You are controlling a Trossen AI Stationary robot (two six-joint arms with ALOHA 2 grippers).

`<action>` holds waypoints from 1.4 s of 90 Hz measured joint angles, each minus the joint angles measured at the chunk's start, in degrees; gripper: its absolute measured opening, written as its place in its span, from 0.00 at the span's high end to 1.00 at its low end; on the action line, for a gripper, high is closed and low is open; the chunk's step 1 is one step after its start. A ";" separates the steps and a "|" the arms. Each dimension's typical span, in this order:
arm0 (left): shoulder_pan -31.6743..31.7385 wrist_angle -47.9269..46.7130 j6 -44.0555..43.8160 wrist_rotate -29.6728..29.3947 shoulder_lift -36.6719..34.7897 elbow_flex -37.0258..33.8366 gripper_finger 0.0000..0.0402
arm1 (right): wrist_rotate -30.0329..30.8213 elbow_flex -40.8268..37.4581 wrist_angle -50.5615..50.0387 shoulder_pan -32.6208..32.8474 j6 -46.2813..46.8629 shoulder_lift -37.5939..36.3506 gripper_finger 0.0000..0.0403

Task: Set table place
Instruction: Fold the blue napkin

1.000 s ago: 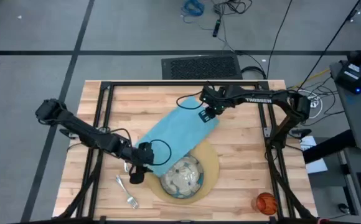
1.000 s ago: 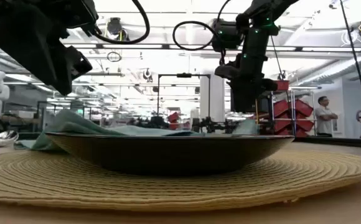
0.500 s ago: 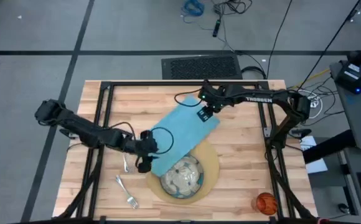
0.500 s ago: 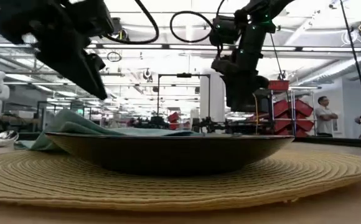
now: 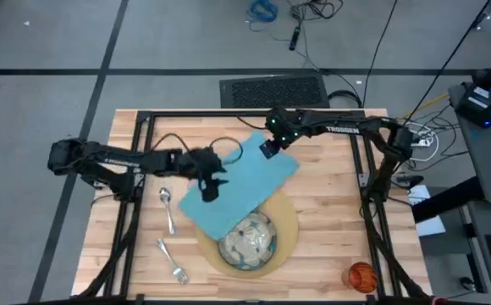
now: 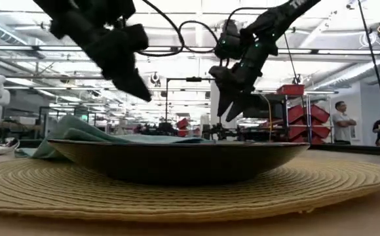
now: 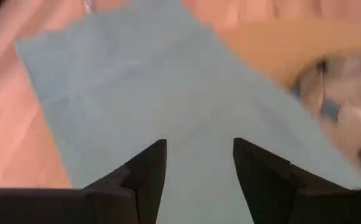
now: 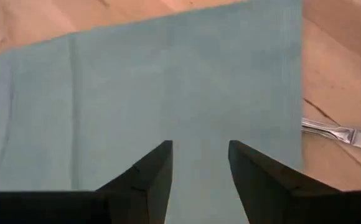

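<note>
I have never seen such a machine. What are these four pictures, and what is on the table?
It is a robot with two dark arms, each ending in a two-finger claw. One picture looks straight down, one looks level across the table, and two come from cameras on the wrists. On the wood lie a round placemat with a speckled dish, a teal napkin partly over the mat, a spoon, a fork and an orange cup. The left claw and right claw hang open above the napkin, holding nothing.
</note>
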 joint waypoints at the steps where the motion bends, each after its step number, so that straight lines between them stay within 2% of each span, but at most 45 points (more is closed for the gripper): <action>1: 0.60 0.19 -0.01 0.45 0.38 0.21 0.57 | 0.00 0.00 0.04 -0.02 -0.06 0.03 0.63; 14: 7.34 -0.06 0.00 4.15 7.92 4.06 0.57 | -0.02 0.00 0.87 -0.33 -0.25 -0.19 0.63; 30: 11.14 -0.61 2.02 4.73 16.23 7.28 0.57 | 0.07 0.00 0.62 -0.56 -0.46 -2.51 0.63; 66: 16.05 -7.87 2.97 6.19 24.18 11.24 0.57 | 0.13 0.00 -0.41 -0.74 -0.88 -9.15 0.63; 78: 16.97 -9.42 2.91 1.30 24.48 11.37 0.57 | 0.15 0.00 -0.52 -0.73 -0.77 -10.85 0.63; 95: 18.49 -13.19 -1.60 -10.60 24.35 11.48 0.57 | 0.30 0.00 -0.79 -0.71 -0.45 -11.97 0.63; 115: 20.48 -16.83 -3.08 -12.43 24.31 11.57 0.57 | 0.33 0.00 -2.12 -0.71 -0.45 -11.97 0.63; 126: 20.91 -19.70 -0.47 -11.51 24.23 11.63 0.57 | 0.33 0.00 -2.81 -0.71 -0.45 -11.97 0.63</action>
